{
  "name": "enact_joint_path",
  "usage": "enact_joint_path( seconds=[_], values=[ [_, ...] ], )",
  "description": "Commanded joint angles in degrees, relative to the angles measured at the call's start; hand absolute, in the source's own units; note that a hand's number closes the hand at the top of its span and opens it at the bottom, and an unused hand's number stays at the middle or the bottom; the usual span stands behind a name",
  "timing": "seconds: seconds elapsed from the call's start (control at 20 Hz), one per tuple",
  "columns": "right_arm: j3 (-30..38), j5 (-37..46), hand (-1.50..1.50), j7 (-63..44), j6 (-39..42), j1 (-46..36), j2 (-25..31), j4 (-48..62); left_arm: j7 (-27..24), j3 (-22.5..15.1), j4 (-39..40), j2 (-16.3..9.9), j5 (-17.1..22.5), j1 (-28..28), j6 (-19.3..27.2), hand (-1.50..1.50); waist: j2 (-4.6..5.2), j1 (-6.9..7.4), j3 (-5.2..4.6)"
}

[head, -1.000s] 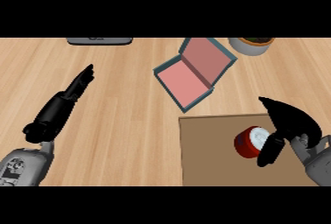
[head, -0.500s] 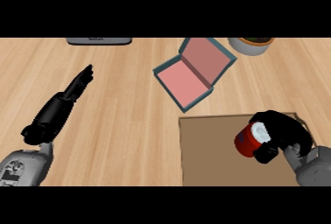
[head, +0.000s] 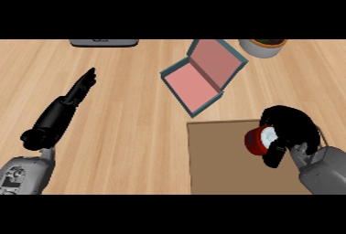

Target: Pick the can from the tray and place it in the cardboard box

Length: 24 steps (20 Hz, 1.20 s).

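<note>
Right hand curled around red can, fingers clamped on it; can held tilted on its side, white end showing, over brown tray, likely so it can be lifted clear. Left hand laid out straight over desk, fingers extended, nothing held, kept aside. Open box with pink inside set beyond tray, mouth up, ready for can. Plant pot and grey object seen at far edge.
</note>
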State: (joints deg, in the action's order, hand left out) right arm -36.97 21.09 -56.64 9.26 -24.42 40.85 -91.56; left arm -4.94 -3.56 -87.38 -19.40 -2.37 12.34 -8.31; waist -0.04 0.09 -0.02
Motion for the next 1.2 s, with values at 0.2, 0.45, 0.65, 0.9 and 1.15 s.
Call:
enact_joint_path(
  seconds=[0.2, 0.45, 0.65, 0.9, 1.15],
  values=[
    [-6.76, 9.98, 1.50, 0.17, -2.44, -16.90, -20.09, 5.65, 0.65, -3.13, -0.57, 2.05, 0.08, 3.84, -2.34, 0.00, 1.72, 7.83, 0.00],
    [-8.87, 16.23, 1.50, 3.50, -6.14, -28.40, -30.71, 13.56, 0.56, -4.96, -0.26, 2.97, -0.93, 6.22, -2.77, 0.00, 2.47, 10.80, -0.11],
    [-9.46, 22.01, 1.50, 5.47, -8.56, -37.94, -36.59, 24.21, 1.43, -5.01, 0.51, 2.93, -1.54, 6.87, -2.56, 0.00, 2.10, 9.30, -0.15],
    [-6.21, 23.19, 1.50, 1.05, -16.05, -47.56, -40.64, 33.15, 1.46, -4.08, 0.93, 3.34, -1.06, 6.46, -2.06, 0.00, 1.24, 7.95, -0.17],
    [1.13, 25.72, 1.50, -5.01, -27.65, -51.15, -40.78, 40.22, 2.82, -3.58, 2.25, 4.56, -1.87, 8.43, -0.15, 0.00, 1.32, 5.58, -0.09]
  ],
)
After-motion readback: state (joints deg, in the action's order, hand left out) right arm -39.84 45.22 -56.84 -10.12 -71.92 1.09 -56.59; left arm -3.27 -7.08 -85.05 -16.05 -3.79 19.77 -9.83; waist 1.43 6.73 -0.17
